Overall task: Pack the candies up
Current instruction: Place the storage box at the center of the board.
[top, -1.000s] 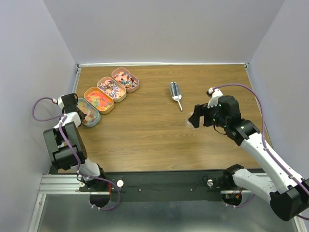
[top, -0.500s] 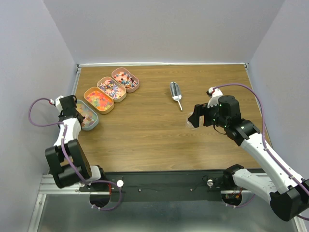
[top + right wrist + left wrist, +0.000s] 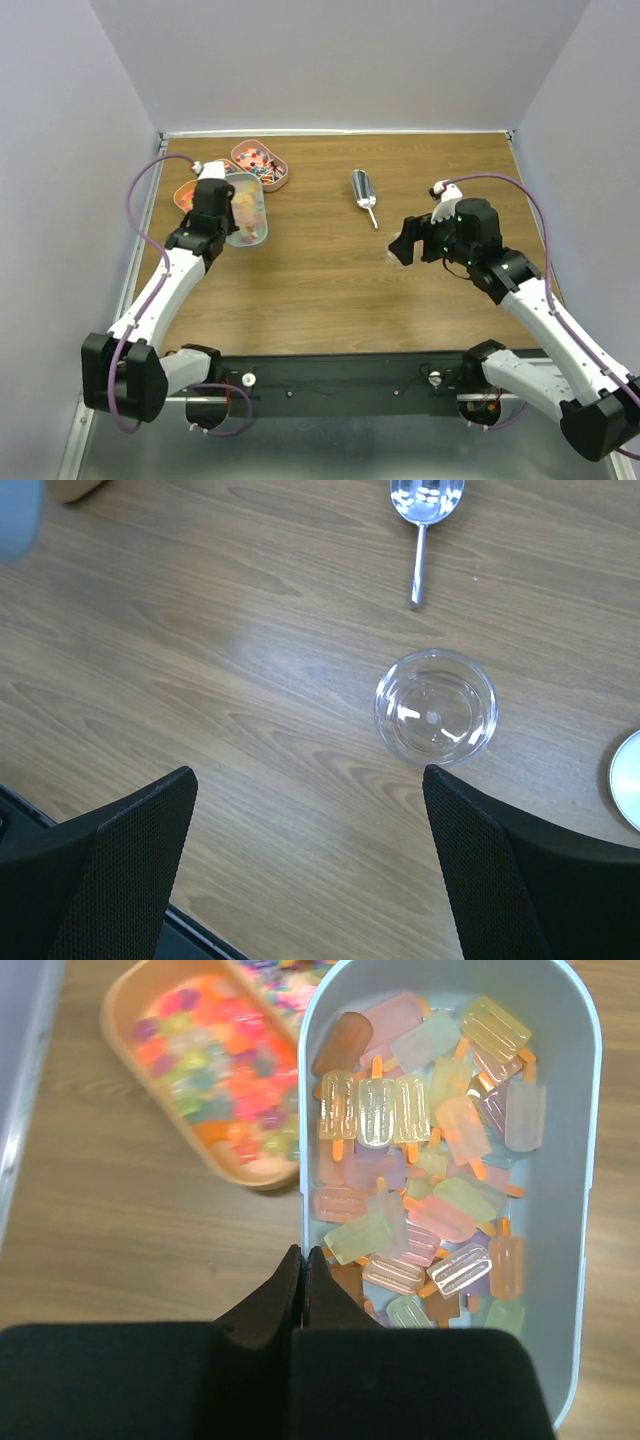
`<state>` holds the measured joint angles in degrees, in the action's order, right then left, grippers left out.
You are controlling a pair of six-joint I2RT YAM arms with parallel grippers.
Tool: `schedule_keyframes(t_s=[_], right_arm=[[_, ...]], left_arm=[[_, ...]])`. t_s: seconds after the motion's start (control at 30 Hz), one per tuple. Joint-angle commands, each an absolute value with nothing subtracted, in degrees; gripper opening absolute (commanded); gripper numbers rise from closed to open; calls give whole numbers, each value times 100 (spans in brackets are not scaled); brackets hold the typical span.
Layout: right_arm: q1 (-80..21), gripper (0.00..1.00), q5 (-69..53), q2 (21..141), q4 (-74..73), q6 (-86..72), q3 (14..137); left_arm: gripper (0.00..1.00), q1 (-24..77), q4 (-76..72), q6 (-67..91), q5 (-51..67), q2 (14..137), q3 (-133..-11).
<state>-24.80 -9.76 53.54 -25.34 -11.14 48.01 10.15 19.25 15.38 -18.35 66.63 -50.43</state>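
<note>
My left gripper (image 3: pixel 303 1253) is shut on the left wall of a pale blue oval tin (image 3: pixel 580 1160), one finger inside and one outside. The tin holds several pastel ice-lolly-shaped candies (image 3: pixel 420 1160). In the top view this tin (image 3: pixel 248 215) hangs beside my left gripper (image 3: pixel 226 212), over the row of tins. My right gripper (image 3: pixel 310 780) stands open above bare table, nothing between its fingers, just short of a small clear cup (image 3: pixel 436 706). In the top view the right gripper (image 3: pixel 405 243) is right of centre.
An orange tin (image 3: pixel 130 1020) of bright candies sits left of the held tin. A pink tin (image 3: pixel 262 160) lies at the far end of the row. The silver scoop (image 3: pixel 364 192) lies mid-table, its bowl (image 3: pixel 425 505) beyond the cup. A white lid (image 3: pixel 628 792) shows at the right edge.
My left arm has swung from the table's left edge toward the centre, lifting the blue tin from the near end of the row. The right arm has not moved.
</note>
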Motion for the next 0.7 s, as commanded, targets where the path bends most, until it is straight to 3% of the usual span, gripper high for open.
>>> schedule_keyframes(t_s=[0.0,0.27,0.67], right_arm=[[-2505,100,-1037,5212,-2540,-1195,4808],[-2505,100,-870,5291,-2628,-1257,4694],[-2505,100,-685,5344,-2689,-1309,4588]], left_arm=[[0,2283,1609,775,-1468,6846,-5308],[0,4032,968,-307,-1056,8120,-5212],[0,4245,229,-1098,649,9474,-5493]])
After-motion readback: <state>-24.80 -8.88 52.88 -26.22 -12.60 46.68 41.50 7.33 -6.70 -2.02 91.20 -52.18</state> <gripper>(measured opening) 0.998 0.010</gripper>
